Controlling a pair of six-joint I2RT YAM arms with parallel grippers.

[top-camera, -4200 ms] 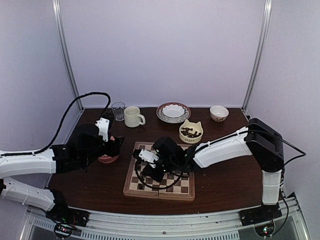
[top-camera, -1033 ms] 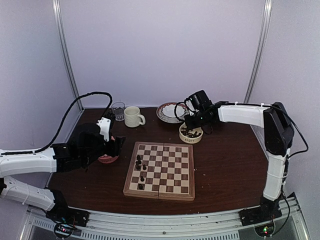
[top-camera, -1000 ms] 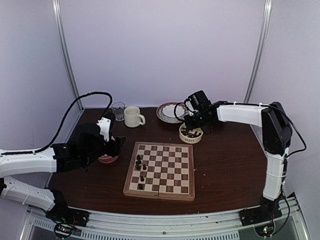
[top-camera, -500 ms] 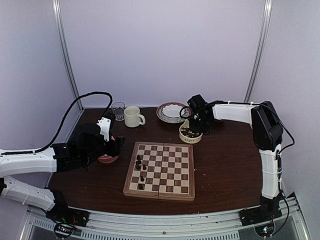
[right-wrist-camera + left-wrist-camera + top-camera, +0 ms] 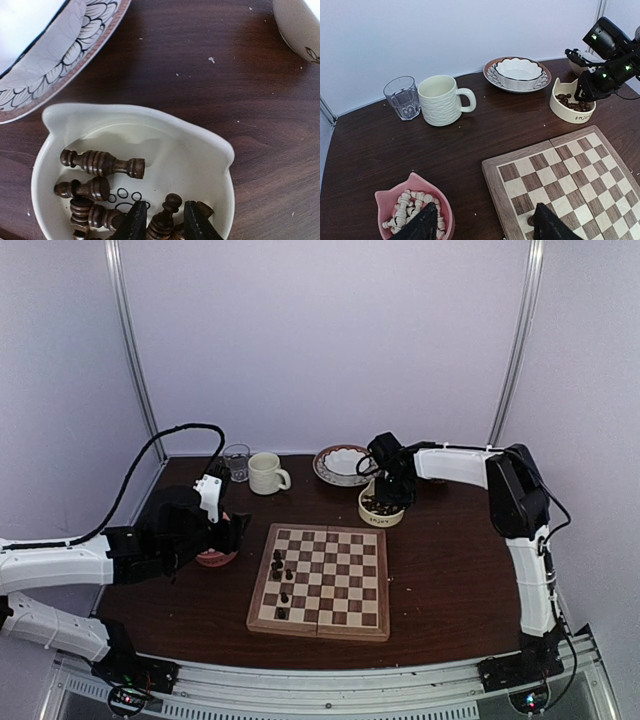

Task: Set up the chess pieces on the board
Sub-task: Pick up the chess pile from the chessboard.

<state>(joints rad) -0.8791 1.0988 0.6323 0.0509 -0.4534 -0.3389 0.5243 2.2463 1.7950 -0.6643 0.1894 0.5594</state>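
Brown chess piece (image 5: 162,223) between right jaws shows only in wrist view.

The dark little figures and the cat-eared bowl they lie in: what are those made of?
The dark chess pieces look like turned wood, stained brown with a soft sheen: ringed grooves and lighter edges show. The cat-eared bowl looks like glazed ceramic: cream, smooth and glossy, with a thick rounded rim, though hard plastic can't be ruled out.
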